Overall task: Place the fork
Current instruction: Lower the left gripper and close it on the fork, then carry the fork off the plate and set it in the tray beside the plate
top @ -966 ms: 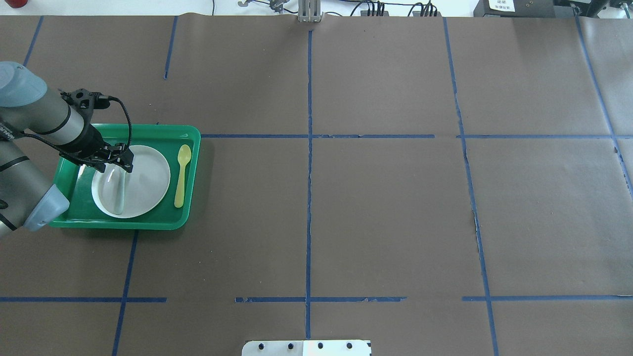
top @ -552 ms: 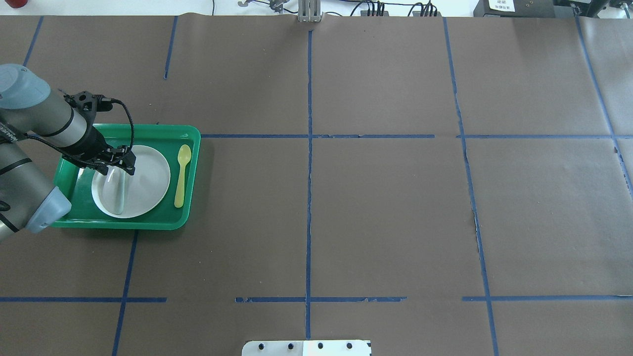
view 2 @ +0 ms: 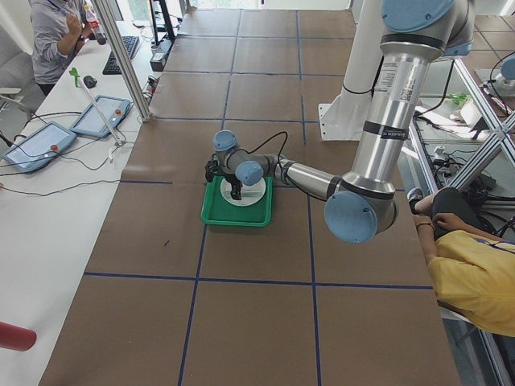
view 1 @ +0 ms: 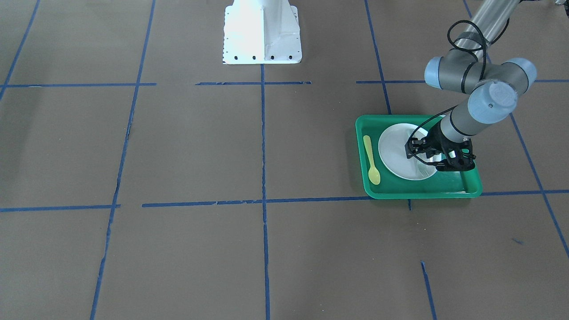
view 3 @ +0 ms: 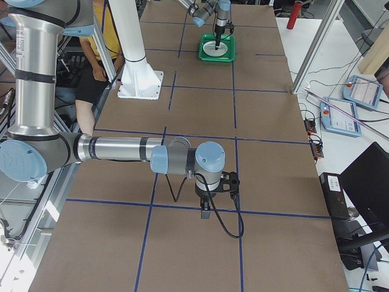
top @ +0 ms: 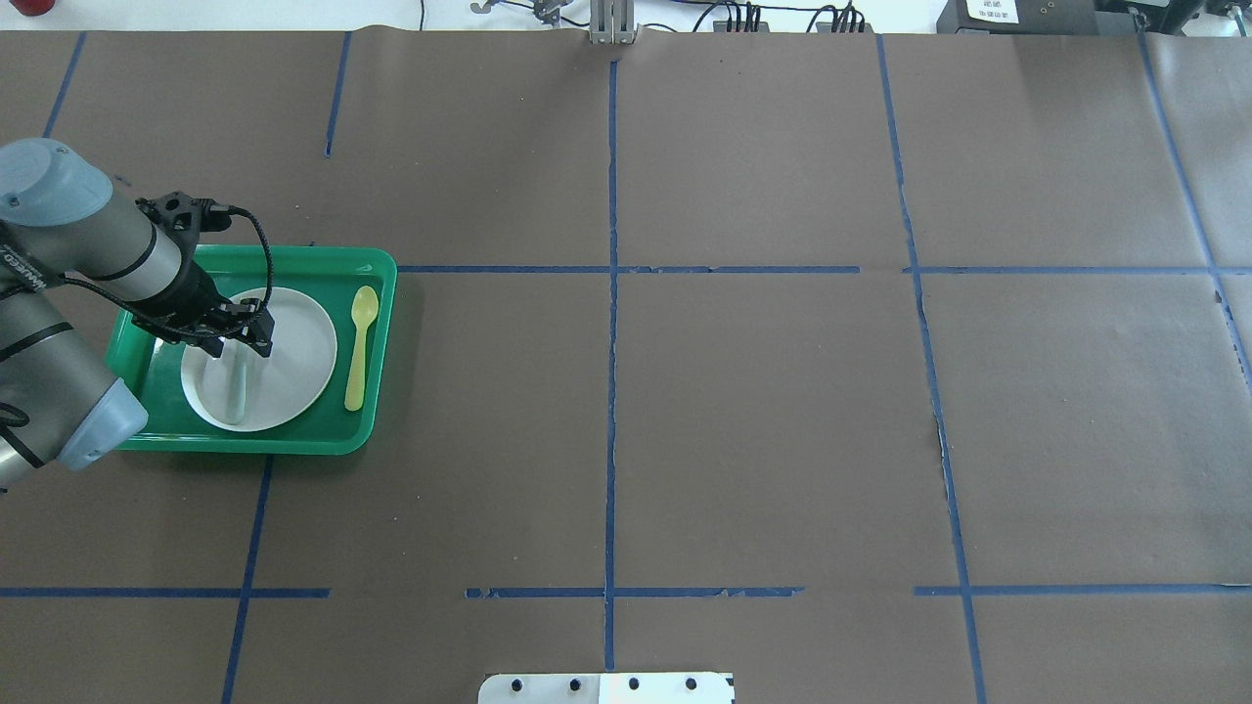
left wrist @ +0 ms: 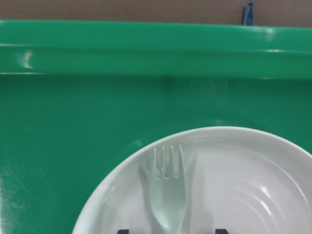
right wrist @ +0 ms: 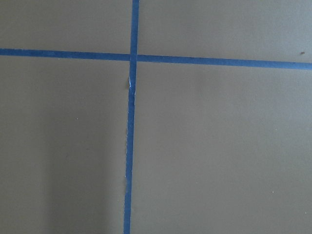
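- Overhead: left gripper [top: 240, 344] low over white plate [top: 298, 357], jaws spread, nothing pinched. Fork [top: 235, 391] flat on plate's 8 o'clock part, handle end toward 6 o'clock. Reads as a pick-up, grip closing while fork still rests on its own. Yellow plastic spoon [top: 359, 352] at plate's 3 o'clock, parallel to fork, bowl toward 12, laid like a place setting. All inside green tray [top: 254, 442] at view's 9 o'clock side.
- Front-facing: tray at 3 o'clock side of view, spoon at plate's 9 o'clock. Gripper body over plate's 4 o'clock part, fork mostly hidden behind it. Tray glossy, rounded corners, raised rim, probably there to keep the pieces together.
- Left side: near, large left arm bent down onto tray. Too small for fork detail.
- Right side: right gripper [view 3: 206, 210] near, pointing down over brown paper [view 3: 273, 121], well apart from tray at far 12 o'clock end. Probably parked out of the way. Released or clenched: cannot tell.
- Left wrist: fork head at 6 o'clock, short tines pointing to 12, ending just inside plate rim. Dark fingertips [left wrist: 123, 231] either side with clear gaps to fork, so not yet gripped. Fork slim, pale, smooth plastic, soft shadow both sides. Plate glossy with faint concentric rings. Tray wall shiny with highlights.
- Right wrist: only matte paper and crossing blue tape [right wrist: 130, 146] lines, edges slightly frayed. No fingers in shot.
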Robot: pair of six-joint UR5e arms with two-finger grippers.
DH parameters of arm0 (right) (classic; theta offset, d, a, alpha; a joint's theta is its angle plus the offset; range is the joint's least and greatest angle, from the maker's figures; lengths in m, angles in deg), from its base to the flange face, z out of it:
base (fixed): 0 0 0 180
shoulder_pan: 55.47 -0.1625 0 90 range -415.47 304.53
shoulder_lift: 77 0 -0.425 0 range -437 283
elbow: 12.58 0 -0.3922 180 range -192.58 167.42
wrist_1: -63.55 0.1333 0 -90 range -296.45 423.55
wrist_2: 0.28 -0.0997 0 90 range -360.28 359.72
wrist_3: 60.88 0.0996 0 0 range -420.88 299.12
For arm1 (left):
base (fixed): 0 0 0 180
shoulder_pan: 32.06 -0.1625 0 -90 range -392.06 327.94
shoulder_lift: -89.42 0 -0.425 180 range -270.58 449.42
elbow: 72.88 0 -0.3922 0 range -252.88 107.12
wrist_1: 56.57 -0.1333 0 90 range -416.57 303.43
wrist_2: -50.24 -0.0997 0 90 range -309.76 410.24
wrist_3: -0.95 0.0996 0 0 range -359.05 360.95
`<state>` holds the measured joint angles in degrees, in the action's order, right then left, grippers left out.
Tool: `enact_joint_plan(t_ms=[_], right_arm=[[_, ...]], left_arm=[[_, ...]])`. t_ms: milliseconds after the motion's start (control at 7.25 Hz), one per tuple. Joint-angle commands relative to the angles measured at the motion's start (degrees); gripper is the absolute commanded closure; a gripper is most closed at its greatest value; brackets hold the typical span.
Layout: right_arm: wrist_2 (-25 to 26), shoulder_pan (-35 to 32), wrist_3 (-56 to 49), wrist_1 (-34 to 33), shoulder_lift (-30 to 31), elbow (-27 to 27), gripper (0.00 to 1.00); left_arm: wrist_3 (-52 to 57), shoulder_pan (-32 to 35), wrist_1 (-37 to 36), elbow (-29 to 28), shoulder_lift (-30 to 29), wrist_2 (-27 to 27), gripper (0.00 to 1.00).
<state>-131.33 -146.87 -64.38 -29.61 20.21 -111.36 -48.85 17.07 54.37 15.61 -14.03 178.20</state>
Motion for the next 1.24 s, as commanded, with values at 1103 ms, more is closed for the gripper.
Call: enact_joint_plan(t_ms=[1103], right_arm=[[0.00,0.00,-0.02,0.00,0.00,0.00,0.00]], left_arm=[[6.86,1.32,-0.54,11.10,9.66,-0.16,1.00]])
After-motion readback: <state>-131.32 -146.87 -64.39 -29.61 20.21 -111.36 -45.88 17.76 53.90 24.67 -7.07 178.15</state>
